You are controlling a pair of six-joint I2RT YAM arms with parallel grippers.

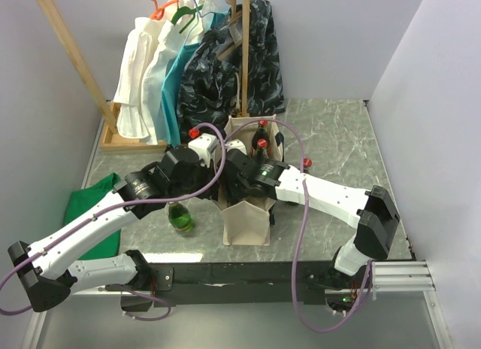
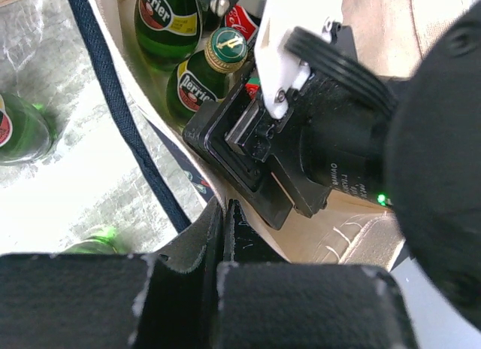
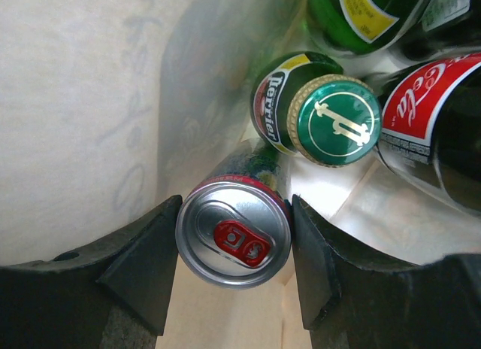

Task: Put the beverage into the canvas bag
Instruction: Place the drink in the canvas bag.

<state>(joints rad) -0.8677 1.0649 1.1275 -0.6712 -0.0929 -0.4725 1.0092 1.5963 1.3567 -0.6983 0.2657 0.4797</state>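
One silver-topped drink can (image 3: 233, 242) stands upright, top up, inside the tall cream canvas bag (image 1: 246, 225), beside two green glass bottles (image 2: 197, 82). The right gripper (image 3: 235, 213) squeezes the can. The left gripper (image 2: 223, 229) is closed, pinching the bag's rim.

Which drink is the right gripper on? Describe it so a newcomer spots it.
Find the tall cream canvas bag with navy trim at mid-table, in front of the clothes rack. Inside it, the right gripper has a can between its fingers. Unlike the green Perrier bottles and red-labelled Coca-Cola bottle beside it, it has a silver top with a red tab.
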